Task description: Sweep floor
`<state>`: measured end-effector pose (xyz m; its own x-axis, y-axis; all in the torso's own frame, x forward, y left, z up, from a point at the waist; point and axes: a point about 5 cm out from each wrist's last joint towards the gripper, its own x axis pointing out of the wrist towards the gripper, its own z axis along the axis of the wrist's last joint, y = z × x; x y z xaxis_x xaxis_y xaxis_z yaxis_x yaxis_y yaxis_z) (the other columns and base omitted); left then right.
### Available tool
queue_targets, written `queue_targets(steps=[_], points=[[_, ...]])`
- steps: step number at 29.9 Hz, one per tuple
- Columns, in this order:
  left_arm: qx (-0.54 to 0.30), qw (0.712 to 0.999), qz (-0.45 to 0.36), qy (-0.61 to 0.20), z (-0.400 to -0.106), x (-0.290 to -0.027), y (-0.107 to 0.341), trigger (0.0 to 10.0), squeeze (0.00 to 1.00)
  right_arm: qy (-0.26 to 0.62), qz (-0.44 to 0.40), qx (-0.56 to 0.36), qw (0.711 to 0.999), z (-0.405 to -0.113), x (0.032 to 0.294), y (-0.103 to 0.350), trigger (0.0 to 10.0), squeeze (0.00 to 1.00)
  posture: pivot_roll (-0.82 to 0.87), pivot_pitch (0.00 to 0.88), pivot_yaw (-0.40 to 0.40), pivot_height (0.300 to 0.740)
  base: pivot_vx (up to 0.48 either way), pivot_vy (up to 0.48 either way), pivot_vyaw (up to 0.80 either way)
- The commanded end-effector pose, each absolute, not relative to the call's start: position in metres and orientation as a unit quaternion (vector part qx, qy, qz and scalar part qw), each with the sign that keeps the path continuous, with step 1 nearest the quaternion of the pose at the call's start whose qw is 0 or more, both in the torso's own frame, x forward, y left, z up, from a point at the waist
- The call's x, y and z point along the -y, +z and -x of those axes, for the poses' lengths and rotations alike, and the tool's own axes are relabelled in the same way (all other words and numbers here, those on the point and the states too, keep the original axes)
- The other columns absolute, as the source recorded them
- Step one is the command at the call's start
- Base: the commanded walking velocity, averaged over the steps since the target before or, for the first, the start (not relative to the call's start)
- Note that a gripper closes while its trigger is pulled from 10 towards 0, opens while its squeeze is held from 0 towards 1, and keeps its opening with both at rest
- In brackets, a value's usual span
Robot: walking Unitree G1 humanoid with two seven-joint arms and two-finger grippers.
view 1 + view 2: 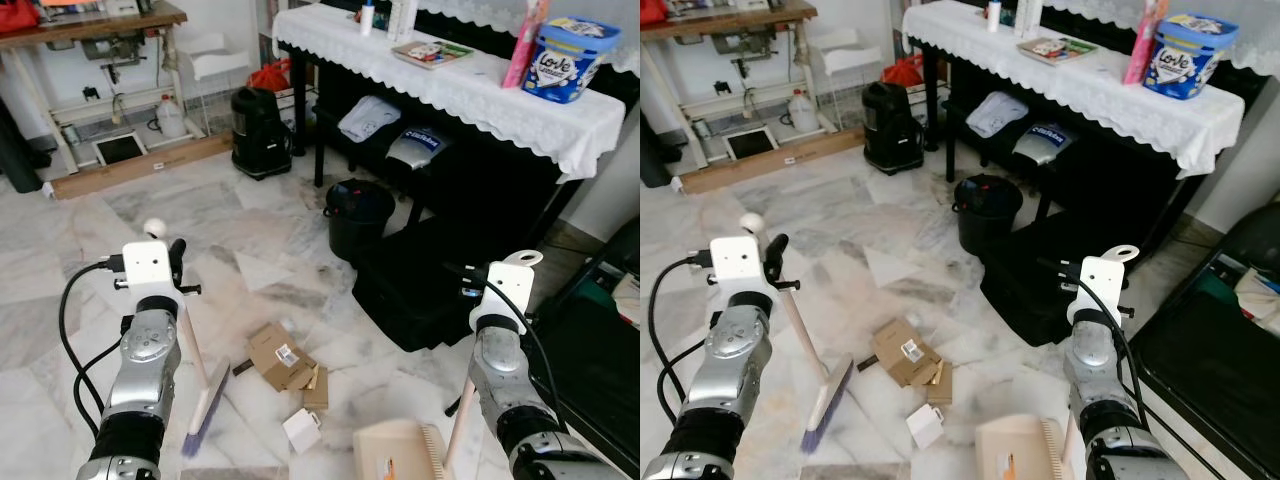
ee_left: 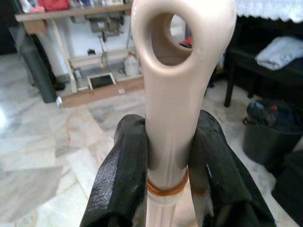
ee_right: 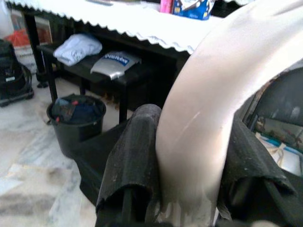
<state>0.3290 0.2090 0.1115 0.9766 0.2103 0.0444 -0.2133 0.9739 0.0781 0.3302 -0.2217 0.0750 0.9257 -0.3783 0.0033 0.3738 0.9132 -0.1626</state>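
Note:
My left gripper (image 2: pixel 168 156) is shut on the beige handle of a broom (image 1: pixel 190 340). The broom slants down to its purple-tipped bristle head (image 1: pixel 205 410) on the marble floor. My right gripper (image 3: pixel 189 156) is shut on the pale handle of a dustpan (image 1: pixel 395 450), which rests on the floor at the bottom centre. Between brush and dustpan lie crumpled brown cardboard scraps (image 1: pixel 282 362) and a small white box (image 1: pixel 301 430). The broom head sits just left of this litter.
A black bin (image 1: pixel 357 215) stands ahead on the floor. A black bag (image 1: pixel 420 290) lies under the white-clothed table (image 1: pixel 450 85). A black vacuum-like unit (image 1: pixel 260 132) stands further back. A wooden bench (image 1: pixel 95 25) lines the far left wall.

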Motion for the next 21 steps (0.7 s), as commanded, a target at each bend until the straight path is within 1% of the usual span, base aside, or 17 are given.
queue_targets(steps=[1,2,6,8,10,13,18,21], points=[[0.04,0.994,-0.04,0.099,-0.338,-0.201,0.121,10.0,0.0,-0.196,0.083,0.003,0.977,-0.335,0.226,0.085,10.0,0.0,0.05,0.0,-0.029,0.74,0.0,0.0,0.0],[0.043,0.993,-0.038,0.108,-0.338,-0.206,0.123,10.0,0.0,-0.196,0.083,0.006,0.977,-0.336,0.226,0.086,10.0,0.0,0.06,0.0,-0.034,0.74,0.0,0.0,0.0],[0.044,0.992,-0.042,0.115,-0.339,-0.214,0.124,10.0,0.0,-0.192,0.08,0.009,0.978,-0.339,0.224,0.089,10.0,0.0,0.07,0.0,-0.04,0.74,0.0,0.0,0.0],[0.044,0.991,-0.043,0.117,-0.34,-0.216,0.126,10.0,0.0,-0.191,0.078,0.012,0.978,-0.342,0.223,0.092,10.0,0.0,0.08,0.0,-0.039,0.74,0.0,0.0,0.0],[0.058,0.991,-0.024,0.114,-0.343,-0.217,0.132,10.0,0.0,-0.185,0.075,0.02,0.98,-0.346,0.221,0.098,10.0,0.0,0.07,0.0,-0.037,0.74,0.0,0.0,0.0],[0.067,0.991,-0.038,0.113,-0.348,-0.218,0.134,10.0,0.0,-0.18,0.069,0.035,0.981,-0.351,0.218,0.105,10.0,0.0,0.06,0.0,-0.03,0.74,0.0,0.0,0.0],[0.054,0.989,-0.069,0.122,-0.342,-0.228,0.123,10.0,0.0,-0.19,0.065,0.02,0.979,-0.345,0.223,0.097,10.0,0.0,0.06,0.0,-0.043,0.74,0.0,0.0,0.0],[0.043,0.988,-0.063,0.137,-0.338,-0.232,0.116,10.0,0.0,-0.191,0.058,0.007,0.98,-0.343,0.225,0.092,10.0,0.0,0.06,0.0,-0.047,0.74,0.0,0.0,0.0]])
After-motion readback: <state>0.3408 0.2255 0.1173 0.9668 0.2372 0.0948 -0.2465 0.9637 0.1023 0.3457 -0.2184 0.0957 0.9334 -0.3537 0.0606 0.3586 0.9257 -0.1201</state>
